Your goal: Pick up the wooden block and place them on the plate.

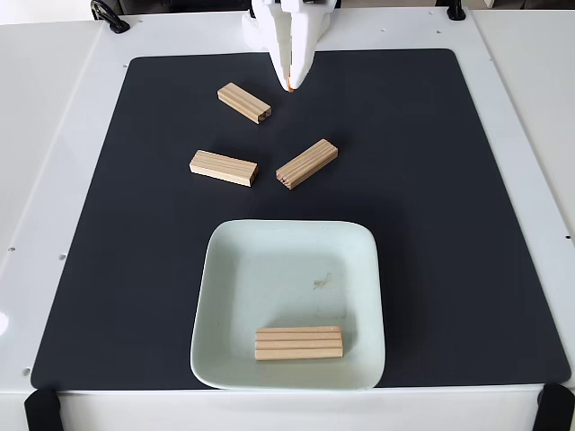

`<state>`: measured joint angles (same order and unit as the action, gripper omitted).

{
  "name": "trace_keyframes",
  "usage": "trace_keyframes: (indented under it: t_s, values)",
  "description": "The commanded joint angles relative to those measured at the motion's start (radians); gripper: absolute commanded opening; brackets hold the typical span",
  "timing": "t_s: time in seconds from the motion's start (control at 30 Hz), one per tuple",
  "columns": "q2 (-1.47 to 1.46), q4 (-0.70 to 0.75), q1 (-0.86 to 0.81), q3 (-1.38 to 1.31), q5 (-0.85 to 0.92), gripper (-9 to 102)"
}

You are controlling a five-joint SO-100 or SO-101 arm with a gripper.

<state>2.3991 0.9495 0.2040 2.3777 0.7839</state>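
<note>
- Jaws of the gripper (289, 85) are pointing down at the far edge of the black mat (431, 197), pressed together and holding nothing.
- Nearest wooden block (243, 102) is lying just left of and slightly nearer than the fingertips in the fixed view, its long axis running diagonally from upper left to lower right.
- Two further blocks are lying mid-mat: one (223, 167) nearly level, another (307, 163) slanting up to the right.
- A fourth block (298, 342) is resting inside the plate (229, 269), near its front rim.
- Jaws would probably need opening and a turn across the nearest block's short width.
</note>
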Motion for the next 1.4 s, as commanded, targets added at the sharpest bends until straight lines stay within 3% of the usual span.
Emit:
trace_keyframes:
  t_s: [0.0,0.17,0.3,0.37,0.57,0.73,0.83,1.37]
  values:
    - [0.026,0.209,-0.037,-0.112,0.459,0]
    - [-0.086,0.477,-0.094,-0.334,0.953,0]
    - [-0.225,0.601,-0.169,-0.479,1.338,0]
    - [-0.298,0.62,-0.206,-0.509,1.448,0]
    - [-0.451,0.525,-0.232,-0.494,1.473,4]
    - [-0.477,0.307,-0.245,-0.377,1.485,29]
    - [-0.474,0.259,-0.255,-0.327,1.496,36]
    - [-0.049,0.272,-0.379,0.048,1.634,33]
